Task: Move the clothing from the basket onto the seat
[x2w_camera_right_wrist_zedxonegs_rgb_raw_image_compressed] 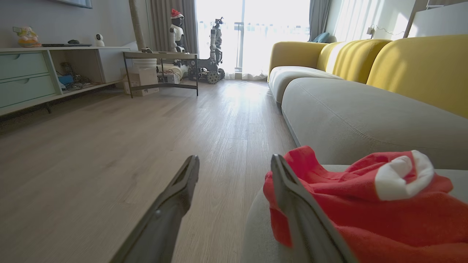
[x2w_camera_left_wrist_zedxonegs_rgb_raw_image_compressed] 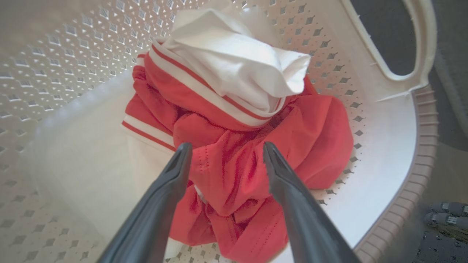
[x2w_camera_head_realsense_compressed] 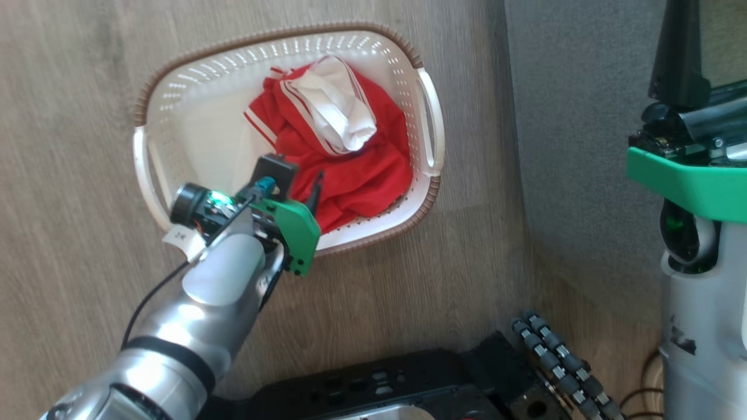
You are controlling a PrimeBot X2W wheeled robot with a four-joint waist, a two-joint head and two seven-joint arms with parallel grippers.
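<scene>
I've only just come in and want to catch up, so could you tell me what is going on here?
The robot is moving red clothing from a white basket on the floor to the grey sofa seat. One red garment with a white band already lies on the seat, beside the open right tool. The left tool is down inside the basket, open, its fingers either side of the red striped garment, not yet closed on it.

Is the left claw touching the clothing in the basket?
Cannot tell. The left wrist view shows the open left claw straddling the red clothing, but neither contact nor a gap shows plainly.
</scene>
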